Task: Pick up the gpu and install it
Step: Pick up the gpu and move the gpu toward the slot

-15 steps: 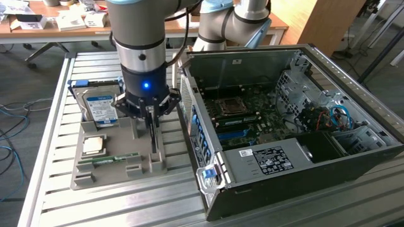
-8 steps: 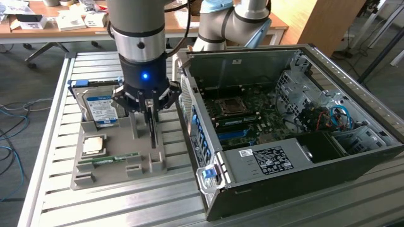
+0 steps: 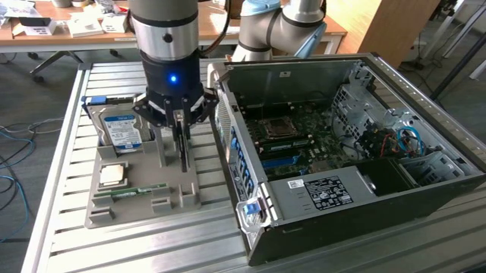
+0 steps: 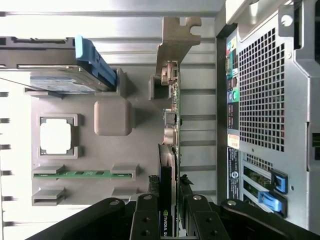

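Exterior view: the arm (image 3: 165, 34) comes down from above and its wide dark wrist hides the far end of the tray (image 3: 176, 196); the tool (image 3: 180, 128) hangs over the tray's side nearest the computer case (image 3: 342, 153). The gpu (image 3: 184, 156) shows edge-on as 1 thin dark strip running down from the tool toward the tray; its faces, fan and bracket cannot be made out, nor whether its lower end touches the tray. The hard drive (image 3: 122, 133) stands in the tray on the exterior view's left of the tool, partly covered by it; a processor (image 3: 114, 173) and a memory stick (image 3: 140, 190) lie nearer. The case sits open-sided on the slatted tabletop (image 3: 152, 250), just beside the tray, with a narrow gap between them; bare slats lie in front of the tray.

Wrist view: the tool (image 4: 170, 222) is cut off by the picture's edge; its 2 black fingers (image 4: 145, 220) sit tight on either side of the gpu (image 4: 166, 200), clamping its black cooler. The card stands on its thin edge; its long axis runs from the fingers to the silver bracket (image 4: 175, 45), whose hooked end reaches past the tray (image 4: 80, 107) over the tabletop (image 4: 125, 27). The card lies between the tray's raised block and the case's perforated rear (image 4: 265, 100), close to the case but apart from it. The hard drive (image 4: 65, 80), processor (image 4: 55, 136) and memory stick (image 4: 82, 174) rest in their slots.
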{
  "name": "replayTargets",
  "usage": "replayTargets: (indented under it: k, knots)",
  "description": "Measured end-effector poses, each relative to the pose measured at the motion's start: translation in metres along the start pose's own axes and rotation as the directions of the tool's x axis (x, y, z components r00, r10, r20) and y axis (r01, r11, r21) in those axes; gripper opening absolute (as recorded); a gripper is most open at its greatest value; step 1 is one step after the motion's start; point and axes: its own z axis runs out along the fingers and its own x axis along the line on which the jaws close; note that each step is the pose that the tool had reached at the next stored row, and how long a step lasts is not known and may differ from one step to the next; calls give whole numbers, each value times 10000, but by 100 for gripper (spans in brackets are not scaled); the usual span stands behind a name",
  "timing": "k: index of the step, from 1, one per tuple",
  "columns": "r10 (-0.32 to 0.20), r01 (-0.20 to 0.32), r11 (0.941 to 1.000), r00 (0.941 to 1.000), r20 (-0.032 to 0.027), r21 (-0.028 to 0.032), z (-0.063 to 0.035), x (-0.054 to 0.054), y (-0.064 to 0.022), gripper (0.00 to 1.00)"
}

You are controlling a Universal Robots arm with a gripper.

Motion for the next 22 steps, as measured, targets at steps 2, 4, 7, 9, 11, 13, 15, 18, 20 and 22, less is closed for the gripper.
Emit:
replayTargets:
  k: [2,4,7,9,11,13,15,18,20,22]
  knots:
    - [0,0,10000,10000,0,0,-46,-1,2,27]
    - [0,0,10000,10000,0,1,-94,-2,4,27]
    - [0,0,10000,10000,0,0,-161,-4,8,27]
    - [0,0,10000,10000,0,0,-204,-5,10,27]
    - [0,0,10000,10000,0,0,-246,-6,12,27]
    - [0,0,10000,10000,0,0,-289,-7,14,27]
    - [0,0,10000,10000,-1,0,-328,-8,15,27]
    - [0,0,10000,10000,0,0,-379,-9,18,27]
    - [0,0,10000,10000,1,-1,-396,-9,19,27]
    - [1,-1,10000,10000,1,-2,-396,-9,19,27]
